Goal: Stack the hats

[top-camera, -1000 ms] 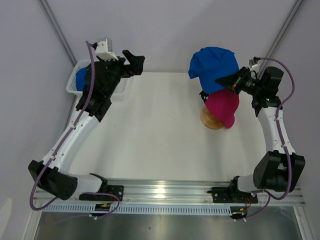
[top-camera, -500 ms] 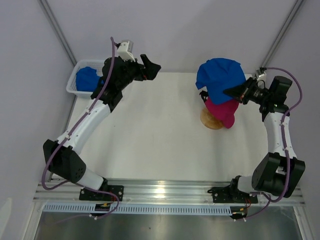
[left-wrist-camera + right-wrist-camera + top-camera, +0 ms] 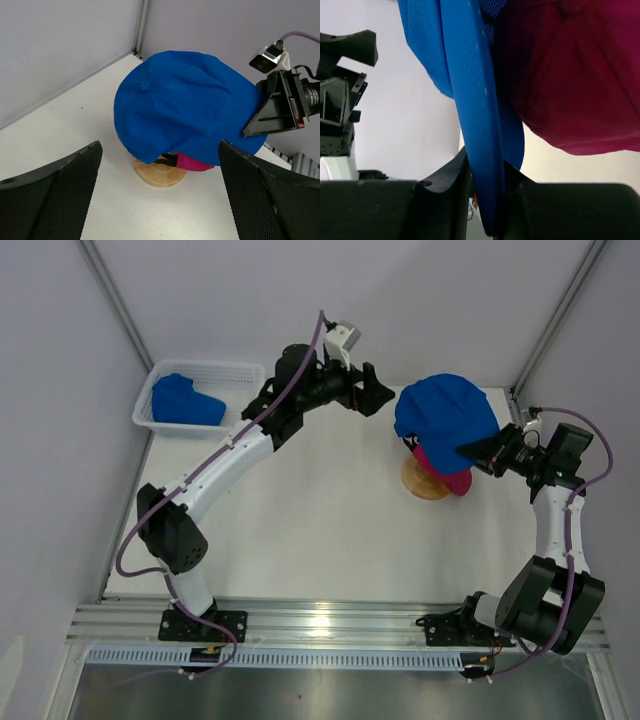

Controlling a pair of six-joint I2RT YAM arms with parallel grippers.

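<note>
Change: the left arm has swung from the basket (image 3: 205, 368) at the far left corner across to the far edge.
Right arm: rises along the right edge of the counter (image 3: 310, 520), wrist turned left.
Right pincer (image 3: 472, 452): clamped on the blue hat's brim.
Blue hat (image 3: 443, 415): over the pink hat (image 3: 445, 472) on the wooden stand (image 3: 420, 485), near the far right corner.
Left pincer (image 3: 383, 398): spread wide, just beside the blue hat.
Basket: holds a second blue hat (image 3: 185, 402).

There is open room over the wide middle of the desk (image 3: 320, 525), but the basket (image 3: 243, 378) fills the upper left and the blue hat (image 3: 440, 412) the upper right.
</note>
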